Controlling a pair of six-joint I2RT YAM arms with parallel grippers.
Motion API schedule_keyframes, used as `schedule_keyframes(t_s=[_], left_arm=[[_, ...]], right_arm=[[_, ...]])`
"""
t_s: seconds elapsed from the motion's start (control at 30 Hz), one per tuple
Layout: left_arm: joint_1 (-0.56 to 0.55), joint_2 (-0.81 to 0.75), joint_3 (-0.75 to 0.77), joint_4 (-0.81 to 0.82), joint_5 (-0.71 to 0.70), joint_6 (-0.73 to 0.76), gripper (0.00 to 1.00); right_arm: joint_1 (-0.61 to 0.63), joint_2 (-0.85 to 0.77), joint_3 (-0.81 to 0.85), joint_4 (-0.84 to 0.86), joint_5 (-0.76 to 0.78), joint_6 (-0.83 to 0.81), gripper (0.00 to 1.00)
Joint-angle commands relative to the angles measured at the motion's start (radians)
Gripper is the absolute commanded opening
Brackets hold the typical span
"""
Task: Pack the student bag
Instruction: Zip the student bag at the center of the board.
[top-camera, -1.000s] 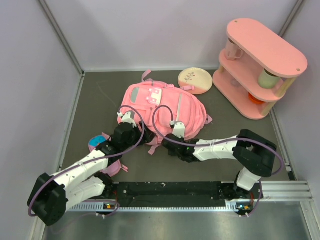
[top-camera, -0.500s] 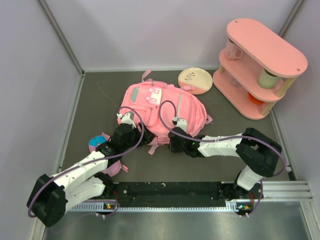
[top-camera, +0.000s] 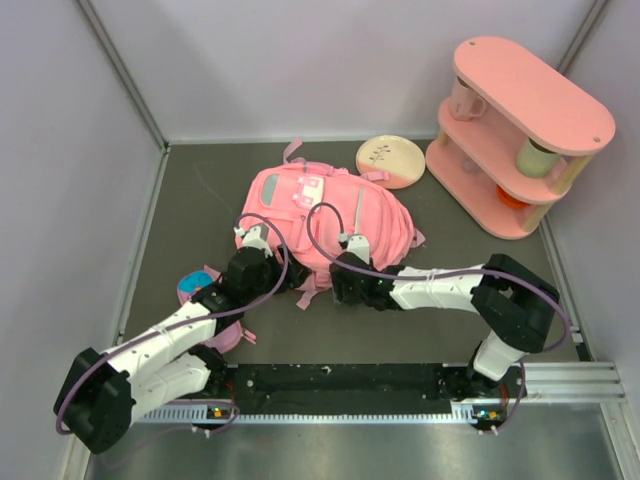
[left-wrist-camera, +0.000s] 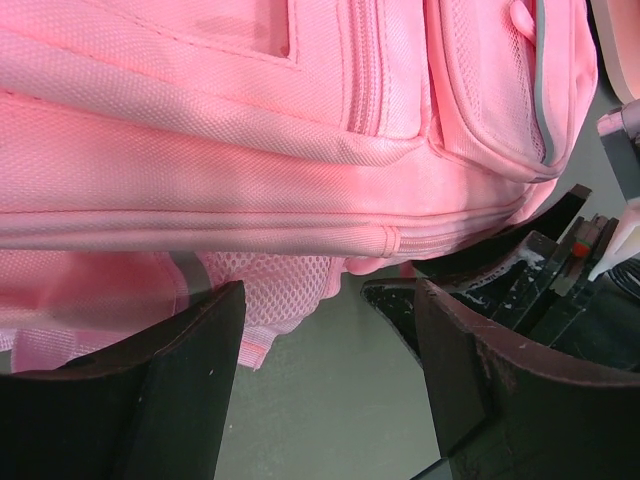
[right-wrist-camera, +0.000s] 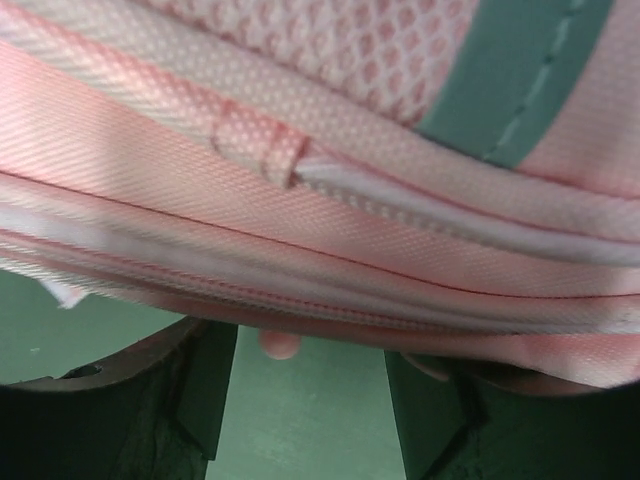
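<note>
**Inspector:** Your left end effector (left-wrist-camera: 325, 300) has its jaws apart and grips nothing. It sits at the eight o'clock edge of the student bag (top-camera: 330, 205).

**Operator:** And the right?

**Inspector:** Your right end effector (right-wrist-camera: 310, 350) is likewise spread and empty at six o'clock, with a bag seam just beyond it. The bag lies flat mid-surface (top-camera: 200, 190), with a round plate (top-camera: 390, 160) at its one o'clock.

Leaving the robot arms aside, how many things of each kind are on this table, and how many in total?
Large soft pink fabric backpack: 1
Round cream-and-pink plate: 1
Pink oval tiered shelf: 1
Small things on that shelf (pink cup, green-and-cream cup, orange thing): 3
Small blue-and-pink thing, partly under the left arm: 1
Total: 7
</note>
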Motion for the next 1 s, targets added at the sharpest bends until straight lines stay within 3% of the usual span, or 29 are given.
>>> schedule_keyframes(t_s=[0.0, 0.63, 0.9, 0.93, 0.97], left_arm=[[-0.002, 0.009, 0.0, 0.042, -0.01, 0.0, 0.73], [0.0, -0.01, -0.006, 0.023, -0.034, 0.003, 0.73], [0.001, -0.043, -0.017, 0.011, -0.073, -0.007, 0.73], [0.003, -0.047, -0.018, 0.011, -0.074, -0.009, 0.73], [0.001, -0.05, -0.023, 0.011, -0.076, -0.011, 0.73]], right_arm=[[0.02, 0.035, 0.062, -0.188, 0.185, -0.086, 0.58], [0.143, 0.107, 0.233, -0.254, 0.337, -0.22, 0.49], [0.154, 0.124, 0.248, -0.259, 0.362, -0.232, 0.28], [0.154, 0.126, 0.251, -0.257, 0.363, -0.232, 0.16], [0.154, 0.126, 0.251, -0.257, 0.365, -0.233, 0.12]])
